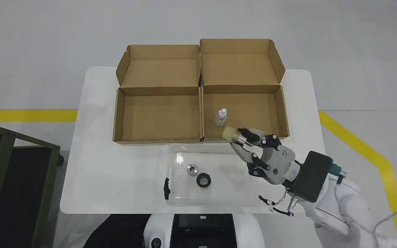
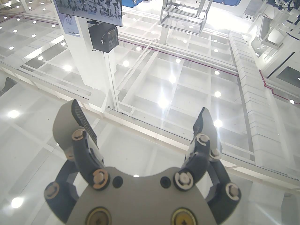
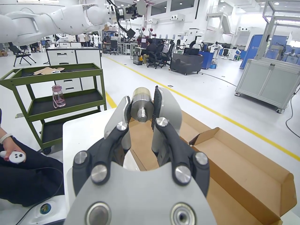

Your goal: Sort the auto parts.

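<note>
My right gripper (image 1: 240, 138) (image 3: 142, 100) is shut on a metal cylinder part with a yellowish cap (image 1: 230, 132) (image 3: 140, 108). It holds the part above the front wall of the right cardboard box (image 1: 254, 99) (image 3: 234, 162). A small white bottle stands inside that box. The left cardboard box (image 1: 158, 118) has nothing in it. A clear tray (image 1: 229, 197) in front of the boxes holds a metal ring (image 1: 192, 168), a black ring (image 1: 205, 180) and a black piece (image 1: 166, 188). My left gripper (image 2: 139, 106) is open, pointing at the ceiling, with the left arm (image 3: 70, 19) raised high.
Both boxes sit side by side at the back of the white table (image 1: 99, 173), their lids folded back. A green cart (image 1: 25, 180) (image 3: 58, 94) stands off the table's left side. Bare tabletop lies left of the tray.
</note>
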You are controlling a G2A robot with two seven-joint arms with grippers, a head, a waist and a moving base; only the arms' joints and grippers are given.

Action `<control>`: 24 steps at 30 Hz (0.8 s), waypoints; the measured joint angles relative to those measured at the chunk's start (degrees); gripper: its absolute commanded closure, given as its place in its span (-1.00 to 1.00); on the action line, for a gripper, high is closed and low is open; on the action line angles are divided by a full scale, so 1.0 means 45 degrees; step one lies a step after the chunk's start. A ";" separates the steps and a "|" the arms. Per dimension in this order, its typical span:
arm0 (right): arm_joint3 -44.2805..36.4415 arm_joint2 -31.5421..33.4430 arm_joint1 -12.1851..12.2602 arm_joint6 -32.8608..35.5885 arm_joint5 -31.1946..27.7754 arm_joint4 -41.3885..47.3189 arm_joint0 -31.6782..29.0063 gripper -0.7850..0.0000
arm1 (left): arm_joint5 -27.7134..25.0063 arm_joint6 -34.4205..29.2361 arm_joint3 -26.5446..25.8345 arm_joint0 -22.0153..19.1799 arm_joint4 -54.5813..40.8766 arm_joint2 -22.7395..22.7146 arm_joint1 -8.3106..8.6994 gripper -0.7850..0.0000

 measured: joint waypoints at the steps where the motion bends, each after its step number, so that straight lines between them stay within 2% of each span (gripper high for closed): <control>1: 0.0055 -0.0019 -0.0001 0.0017 -0.0003 -0.0034 0.0048 1.00 | 0.0000 0.0000 0.0000 0.0000 0.0000 0.0000 0.0000 -1.00; 7: 0.0557 -0.0268 -0.0023 0.0663 0.0310 0.0140 0.0480 1.00 | 0.0000 0.0000 0.0000 0.0000 0.0000 0.0000 0.0000 -1.00; 16: 0.1782 -0.0799 -0.0053 0.2491 0.0841 -0.0289 0.1754 1.00 | 0.0000 0.0000 0.0000 0.0000 0.0000 0.0000 0.0000 -1.00; 24: 0.3029 -0.0919 -0.0031 0.4878 0.1335 -0.0686 0.2710 1.00 | 0.0000 0.0000 0.0000 0.0000 0.0000 0.0000 0.0000 -1.00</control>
